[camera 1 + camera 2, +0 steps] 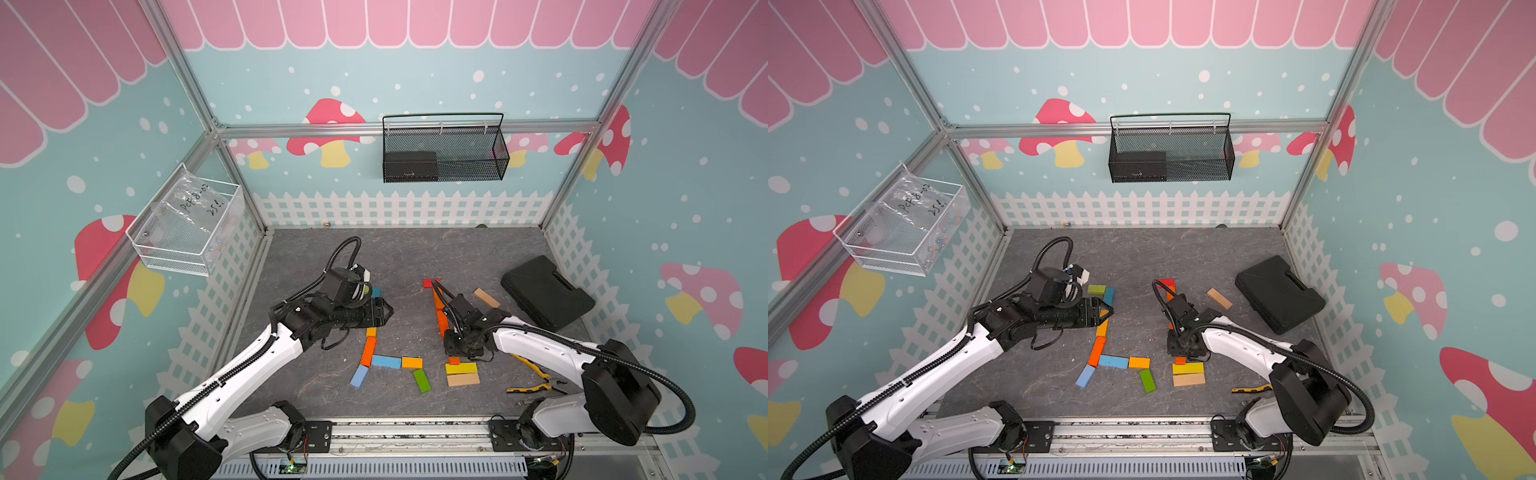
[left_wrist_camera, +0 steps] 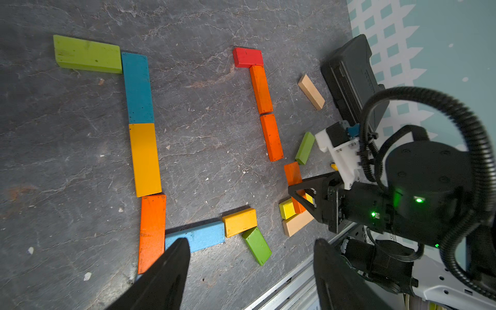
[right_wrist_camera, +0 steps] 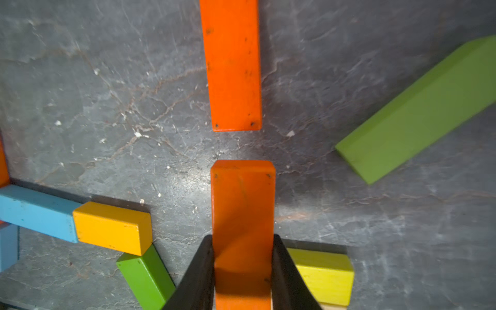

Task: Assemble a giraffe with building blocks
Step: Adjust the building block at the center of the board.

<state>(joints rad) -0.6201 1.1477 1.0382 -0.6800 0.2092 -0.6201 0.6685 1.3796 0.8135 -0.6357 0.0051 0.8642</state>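
Handwriting on the plastic bag (image 1: 195, 208) reads roughly "PCF8-02" and "25".

Painted wooden building blocks (image 2: 145, 159) lie on a matt, dark grey desk (image 2: 67, 120) with a veined, stone-like finish. The orange block (image 3: 243, 214) has a smooth satin coat flecked with dark chips, while the tan block (image 2: 311, 92) looks like bare, unpainted wood. The fingers (image 3: 198, 276) are matt black plastic. The black case (image 1: 546, 293) is moulded plastic with a dull sheen, the wall basket (image 1: 469, 153) is black metal mesh, and the frame rail (image 1: 270, 132) is brushed aluminium.
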